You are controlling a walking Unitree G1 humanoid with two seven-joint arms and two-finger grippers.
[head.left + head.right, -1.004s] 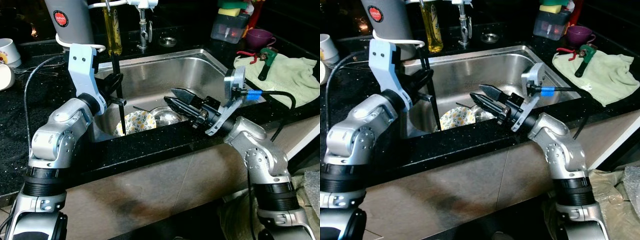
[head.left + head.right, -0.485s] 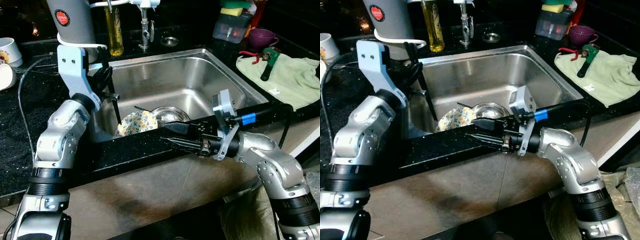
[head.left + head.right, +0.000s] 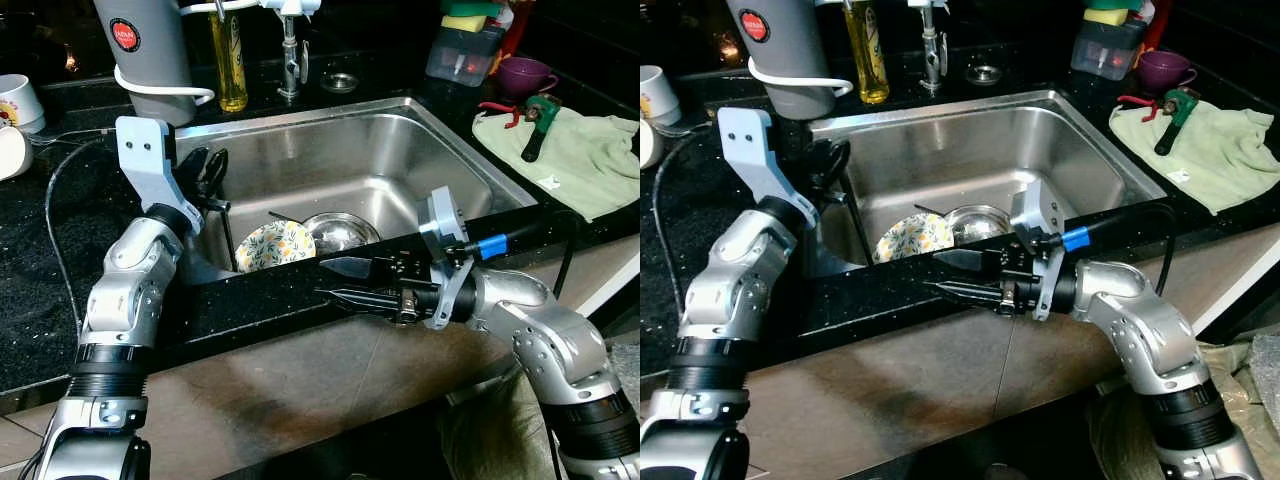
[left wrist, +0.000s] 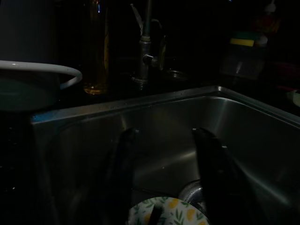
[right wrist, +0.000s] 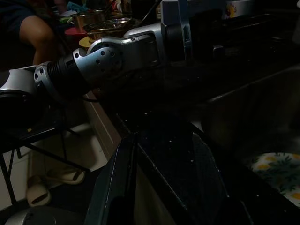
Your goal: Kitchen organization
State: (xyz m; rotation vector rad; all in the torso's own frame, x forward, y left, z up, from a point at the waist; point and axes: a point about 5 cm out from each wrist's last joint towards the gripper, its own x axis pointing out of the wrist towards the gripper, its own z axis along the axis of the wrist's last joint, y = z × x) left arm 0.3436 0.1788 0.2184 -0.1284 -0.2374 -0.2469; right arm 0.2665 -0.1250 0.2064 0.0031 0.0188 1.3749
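Nearest the robot, the right hand (image 3: pixel 335 280) lies level over the front edge of the black desk (image 3: pixel 260 300), its two fingers spread a little and pointing toward 9 o'clock, pinching nothing. It sits outside the sink (image 3: pixel 400 150), on the near side of the rim.

Just beyond that rim, on the sink floor, lie the things that seem to need tidying: a flowered plate (image 3: pixel 272 243) tilted against the near wall, and a steel bowl (image 3: pixel 338 230) touching it on its 3 o'clock side. From the right hand they lie at about 11 to 12 o'clock, down over the edge.

The left hand (image 3: pixel 217 195) hangs inside the sink at its left wall, fingers spread and aimed about level, empty. The plate lies at about 4 o'clock from it and below, near. In the left wrist view the plate (image 4: pixel 168 213) shows between the fingers (image 4: pixel 211 159), so this hand appears both nearer and better lined up; the plate's tilted rim seems the likely thing to pinch.

Farther back stand an oil bottle (image 3: pixel 227 60) and the tap (image 3: pixel 290 50).
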